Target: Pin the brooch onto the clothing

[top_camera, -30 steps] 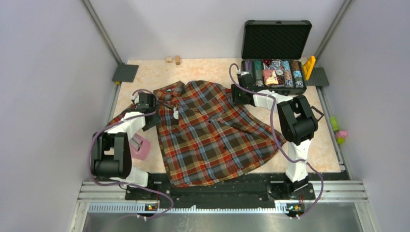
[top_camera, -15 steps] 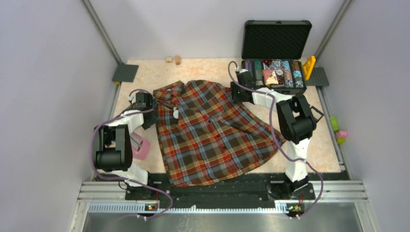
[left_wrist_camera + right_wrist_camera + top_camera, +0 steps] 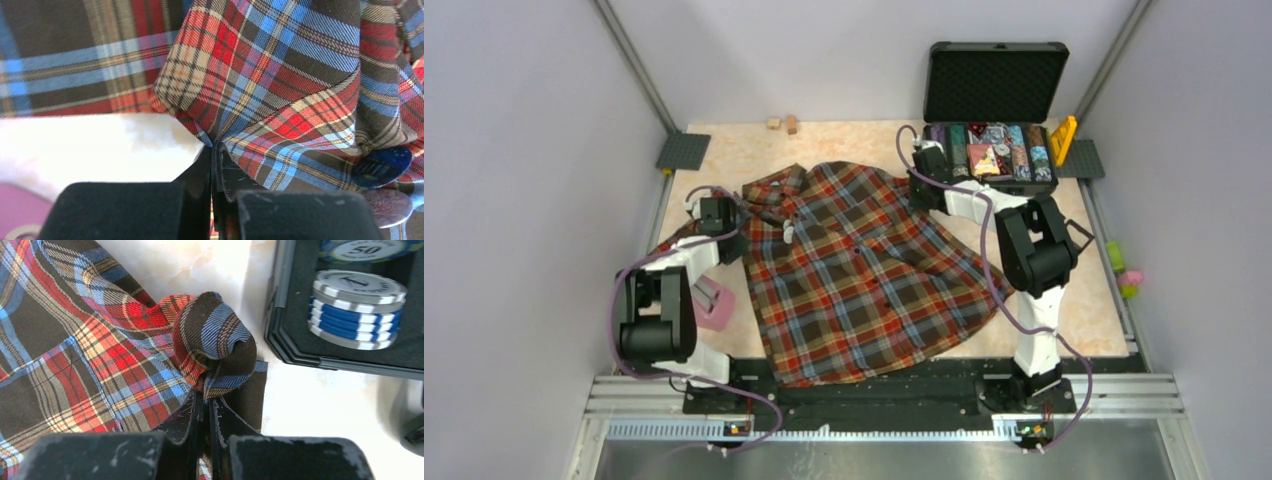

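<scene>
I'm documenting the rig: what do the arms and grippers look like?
The left arm and right arm mix white links with bulky black joint housings; a purple cable loops along each. The left gripper and right gripper have black fingers with scuffed edges.

The plaid shirt — red, brown, blue and yellow checks — lies spread front-up, collar toward the far left, hem fanned toward the near edge, with its cloth puckered into tight folds at both upper corners. The brooch — a small round blue disc with a pinkish part beneath — sits on the fabric near the collar.
</scene>
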